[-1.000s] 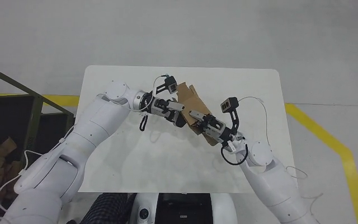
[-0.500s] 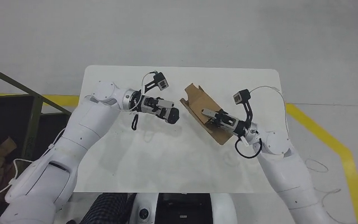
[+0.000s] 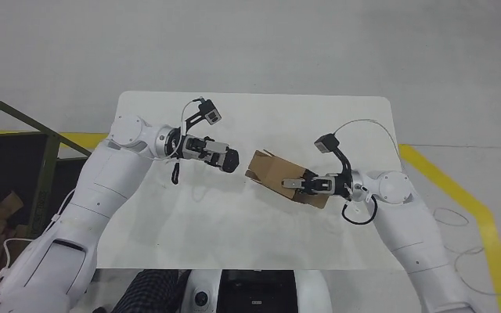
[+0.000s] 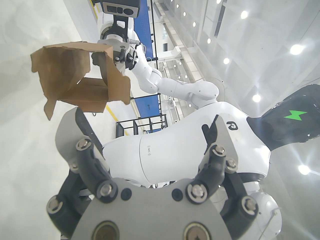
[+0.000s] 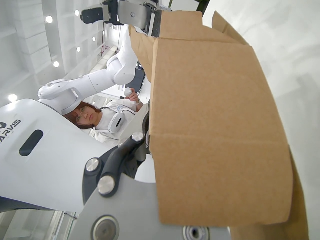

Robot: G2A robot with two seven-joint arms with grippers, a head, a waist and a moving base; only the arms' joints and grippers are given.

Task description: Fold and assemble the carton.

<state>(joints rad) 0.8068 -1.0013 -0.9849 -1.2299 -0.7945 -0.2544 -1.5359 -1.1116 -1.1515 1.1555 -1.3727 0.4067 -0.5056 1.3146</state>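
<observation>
White table (image 3: 156,227), and over its right-of-centre bit there's the brown carton (image 3: 270,166), half popped open into a tube with loose flaps (image 4: 50,108). It's not resting on the top but held well off it. Going by the top view, its long axis runs roughly from 10 o'clock to 4 o'clock, and the open mouth is the 10 o'clock end. The right gripper (image 3: 291,184) comes in from the 4 o'clock end and is clamped on one carton wall, with one finger lying along the top panel, so that arm is doing the holding. The left gripper (image 3: 229,160) is near the mouth but not touching. The carton sits at about 3 to 4 o'clock from it, pretty much straight off its tips. Its fingers (image 4: 85,128) are spread wide with nothing between them. So I'd say the free left arm is the one placed for the flaps, and it'd have to go in along that axis, not across it.
</observation>
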